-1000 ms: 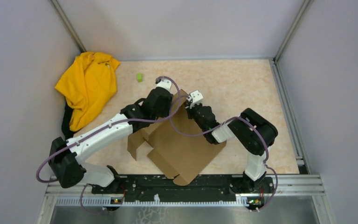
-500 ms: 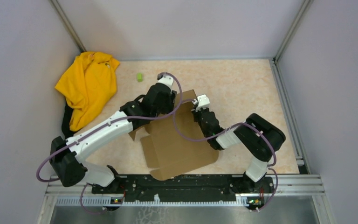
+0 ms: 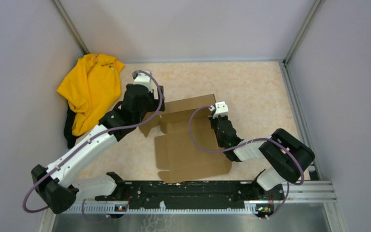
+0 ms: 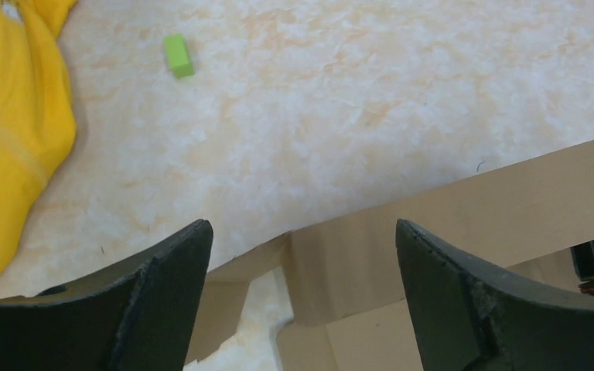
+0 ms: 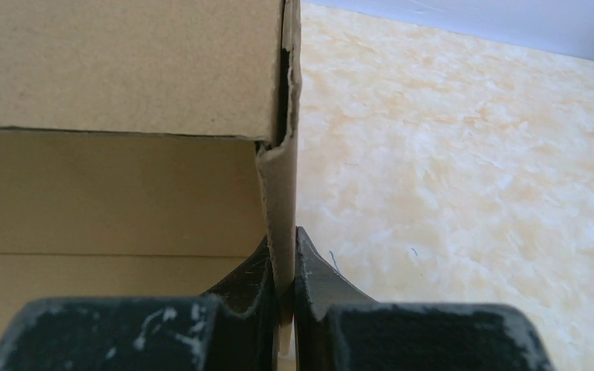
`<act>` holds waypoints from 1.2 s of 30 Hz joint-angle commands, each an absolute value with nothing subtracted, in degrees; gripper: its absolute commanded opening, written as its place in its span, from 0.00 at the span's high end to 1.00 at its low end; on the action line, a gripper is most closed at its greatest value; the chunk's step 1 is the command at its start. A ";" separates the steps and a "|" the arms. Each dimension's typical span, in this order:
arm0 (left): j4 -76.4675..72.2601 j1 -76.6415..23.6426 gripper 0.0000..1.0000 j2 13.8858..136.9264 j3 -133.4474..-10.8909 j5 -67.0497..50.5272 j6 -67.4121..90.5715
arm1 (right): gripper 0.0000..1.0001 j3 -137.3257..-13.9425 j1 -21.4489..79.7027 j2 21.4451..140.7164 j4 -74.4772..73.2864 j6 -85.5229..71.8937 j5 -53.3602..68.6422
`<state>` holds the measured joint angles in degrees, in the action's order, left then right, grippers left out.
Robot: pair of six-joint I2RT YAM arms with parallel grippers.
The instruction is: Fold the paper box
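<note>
Plain brown paper box (image 3: 188,145) lies opened out on the marbled table (image 3: 256,92), middle of the scene and close to the arm bases, its far flap standing up. The right gripper (image 5: 282,267), on an arm bent sharply at the elbow and reaching far and left from the right side, has its jaws pressed together on the box's upright right-hand wall, pinching the cardboard edge. The left arm stretches far from the left base, its gripper (image 4: 302,232) spread wide above the box's far-left corner, holding nothing. A yellow cloth (image 3: 89,89) lies far left, with a small green block (image 4: 178,56) beside it.
</note>
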<state>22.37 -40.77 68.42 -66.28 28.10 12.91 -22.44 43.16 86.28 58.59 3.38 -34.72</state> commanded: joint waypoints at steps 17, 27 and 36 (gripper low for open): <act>0.44 -35.20 0.01 42.71 -36.80 34.76 18.47 | 1.00 -18.57 43.10 83.34 59.09 2.20 -37.54; 2.69 -28.80 0.13 43.64 -32.51 37.97 25.82 | 1.00 -17.86 43.05 82.11 57.05 -1.54 -36.32; -8.37 -23.56 0.26 38.19 -20.23 35.70 26.45 | 1.00 -17.85 43.04 82.32 56.12 -3.73 -35.45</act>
<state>0.69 -24.38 40.69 -24.32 37.26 26.15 -18.00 43.07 83.61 55.83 -2.83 -36.32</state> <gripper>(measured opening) 0.737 0.049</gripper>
